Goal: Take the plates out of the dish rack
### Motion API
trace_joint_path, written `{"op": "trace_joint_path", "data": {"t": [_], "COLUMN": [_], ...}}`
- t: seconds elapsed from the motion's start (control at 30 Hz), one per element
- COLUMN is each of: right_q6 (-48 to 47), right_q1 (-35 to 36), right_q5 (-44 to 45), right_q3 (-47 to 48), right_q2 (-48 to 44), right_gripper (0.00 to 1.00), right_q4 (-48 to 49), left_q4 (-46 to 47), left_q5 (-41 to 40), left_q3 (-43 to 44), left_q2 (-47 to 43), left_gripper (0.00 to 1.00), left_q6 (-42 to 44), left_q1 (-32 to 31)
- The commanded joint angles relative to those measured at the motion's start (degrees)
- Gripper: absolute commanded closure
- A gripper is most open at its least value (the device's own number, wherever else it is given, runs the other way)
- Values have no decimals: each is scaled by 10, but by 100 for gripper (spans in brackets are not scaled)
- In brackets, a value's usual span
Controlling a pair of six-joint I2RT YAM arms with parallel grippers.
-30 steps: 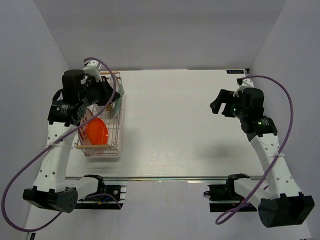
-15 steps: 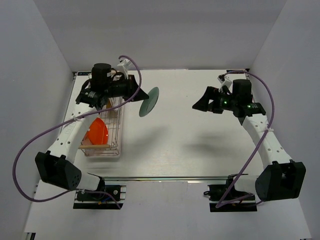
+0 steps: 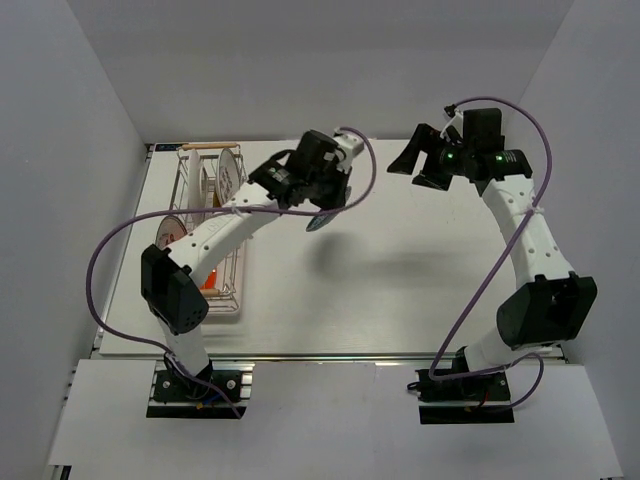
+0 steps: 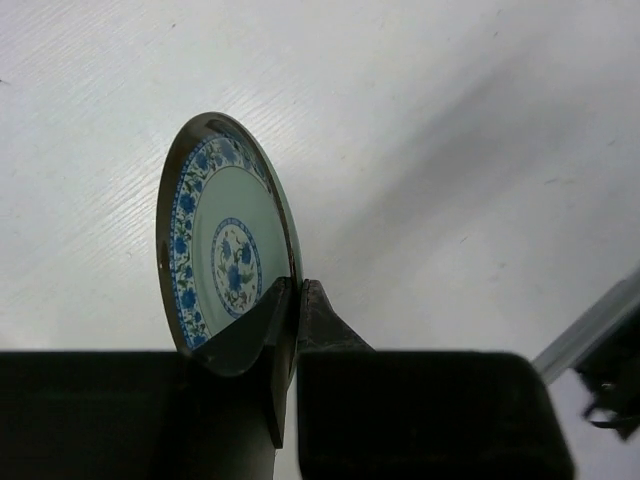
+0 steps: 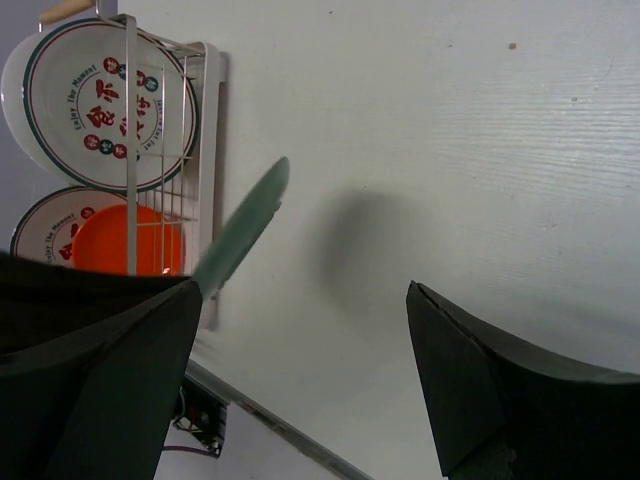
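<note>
- Left pincer (image 4: 293, 290) clamped on the rim of the small blue patterned plate (image 4: 225, 250), held on edge above the desk (image 4: 450, 150); not yet set down
- Right pincer (image 5: 303, 290) gaping wide, empty; the plate hangs just before it
- Dish rack (image 5: 130, 150), well apart from both pincers, holds the orange-red plate (image 5: 120, 240) and three white plates (image 5: 110, 105); most of the unloading looks left to do

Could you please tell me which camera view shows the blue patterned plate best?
Left wrist: the blue patterned plate shows its face. Top external catches a sliver, right wrist only its blurred edge.
</note>
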Motion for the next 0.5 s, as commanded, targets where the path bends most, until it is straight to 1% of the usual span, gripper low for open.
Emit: {"op": "trace_joint_path", "data": {"t": [0.0, 0.07, 0.13, 0.17, 0.27, 0.43, 0.47], "right_q6": [14, 15, 15, 16, 12, 9, 6], "right_q1": [7, 13, 17, 20, 28, 44, 46], "right_q5": [-7, -13, -19, -18, -15, -58, -62], "right_q3": [53, 52, 46, 45, 41, 34, 33], "right_q2": [27, 32, 37, 40, 52, 75, 76], "right_gripper": [12, 13, 13, 13, 13, 18, 19], "right_q4": [-40, -41, -42, -46, -50, -55, -56], "left_q4": [-5, 8, 21, 25, 41, 82, 88], "left_q5": [-149, -203, -223, -237, -264, -274, -275], "left_q3": [-8, -24, -30, -32, -37, -57, -62], "left_q2": [-32, -30, -26, -23, -18, -23, -25], "left_gripper": [100, 100, 100, 100, 100, 100, 100], "left_q6": [65, 78, 82, 101, 110, 141, 159], "left_q1": [-50, -79, -95, -110, -137, -169, -169]}}
